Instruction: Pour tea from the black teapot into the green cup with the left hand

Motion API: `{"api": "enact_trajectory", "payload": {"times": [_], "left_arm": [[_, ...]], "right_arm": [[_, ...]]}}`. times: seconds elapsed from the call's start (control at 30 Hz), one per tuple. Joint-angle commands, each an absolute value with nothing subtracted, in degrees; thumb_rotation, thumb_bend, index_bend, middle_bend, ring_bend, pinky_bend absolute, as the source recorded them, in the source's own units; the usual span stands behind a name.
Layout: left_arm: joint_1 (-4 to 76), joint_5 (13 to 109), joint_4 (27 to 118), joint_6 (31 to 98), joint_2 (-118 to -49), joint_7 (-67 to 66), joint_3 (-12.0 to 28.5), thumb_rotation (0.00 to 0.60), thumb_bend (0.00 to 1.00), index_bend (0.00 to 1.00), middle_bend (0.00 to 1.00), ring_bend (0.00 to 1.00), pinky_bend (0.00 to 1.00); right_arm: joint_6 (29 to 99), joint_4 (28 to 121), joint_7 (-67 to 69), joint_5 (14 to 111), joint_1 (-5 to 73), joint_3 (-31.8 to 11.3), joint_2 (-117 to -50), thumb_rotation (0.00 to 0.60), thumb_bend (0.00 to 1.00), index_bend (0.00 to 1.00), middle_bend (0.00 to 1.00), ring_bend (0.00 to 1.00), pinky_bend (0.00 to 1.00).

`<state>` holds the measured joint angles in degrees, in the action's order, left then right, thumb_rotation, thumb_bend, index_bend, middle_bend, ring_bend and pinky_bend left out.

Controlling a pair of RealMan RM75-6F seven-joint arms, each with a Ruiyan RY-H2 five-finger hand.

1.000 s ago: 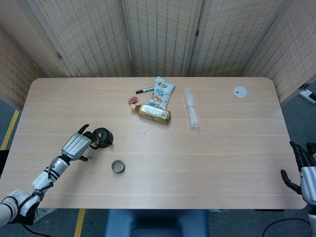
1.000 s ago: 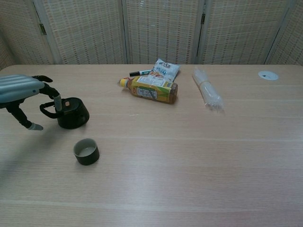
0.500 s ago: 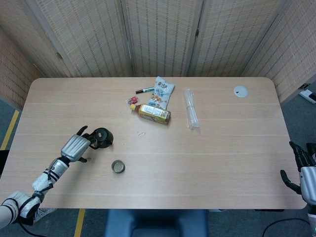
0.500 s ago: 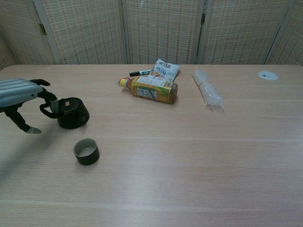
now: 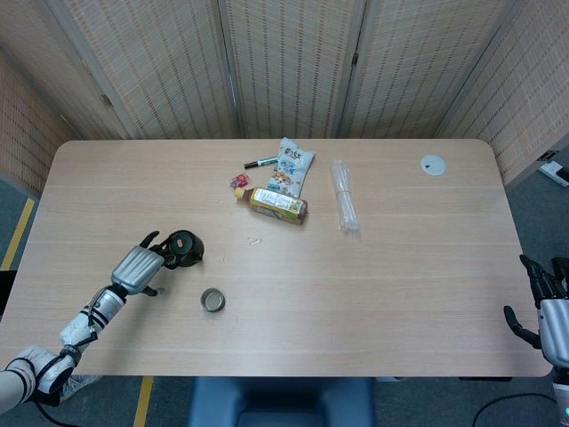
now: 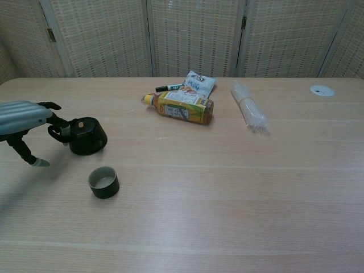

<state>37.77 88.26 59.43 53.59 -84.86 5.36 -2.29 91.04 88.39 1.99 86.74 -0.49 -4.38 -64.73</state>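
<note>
Standing upright on the table (image 5: 400,267), the black teapot (image 6: 87,136) is seen with its looped handle turned toward the left hand (image 6: 23,116), so the part to be gripped faces the hand that must lift it. The green cup (image 6: 103,182) is set just beside the teapot, on the side nearer the robot, apart from it. The left hand is held against the handle side of the teapot, its fingers (image 6: 57,120) spread and reaching to the handle; whether the handle is actually pinched cannot be told, and the pot is not lifted. The right hand (image 5: 544,307) is kept well apart from the teapot, off the table's right edge, fingers apart and holding nothing. Compared with a second ago, the left hand has been lowered and drawn slightly back, its finger no longer arched over the handle. Behind the teapot lie a drink bottle (image 6: 182,108) and a snack packet (image 6: 198,85).
</note>
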Motion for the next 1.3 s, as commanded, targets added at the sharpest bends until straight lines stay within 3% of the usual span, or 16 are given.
{"api": "enact_trajectory", "payload": {"times": [0.03, 0.27, 0.6, 1.3], "left_arm": [[37.80, 88.16, 59.10, 53.25, -85.14, 5.14, -2.39, 0.600, 0.21, 0.45, 0.42, 0.34, 0.00], [37.78, 88.04, 58.45, 52.60, -85.75, 4.82, -2.66, 0.600, 0.21, 0.48, 0.43, 0.35, 0.00], [37.89, 88.45, 57.41, 52.41, -86.74, 4.76, -3.00, 0.600, 0.21, 0.57, 0.53, 0.42, 0.00], [39.08, 87.46, 54.51, 51.71, -88.39, 6.64, -1.45, 0.600, 0.21, 0.96, 0.93, 0.78, 0.00]], "right_arm": [[90.99, 88.22, 2.15, 86.69, -0.47, -4.42, -64.79, 0.600, 0.38, 0.02, 0.19, 0.25, 0.00], [90.74, 87.68, 2.66, 86.51, -0.44, -4.43, -65.04, 0.600, 0.38, 0.02, 0.19, 0.24, 0.00], [90.46, 86.95, 3.21, 86.42, -0.25, -4.54, -65.32, 0.600, 0.38, 0.05, 0.19, 0.25, 0.00], [90.05, 86.25, 3.89, 85.64, -0.40, -4.65, -65.41, 0.600, 0.38, 0.07, 0.19, 0.26, 0.00]]}}
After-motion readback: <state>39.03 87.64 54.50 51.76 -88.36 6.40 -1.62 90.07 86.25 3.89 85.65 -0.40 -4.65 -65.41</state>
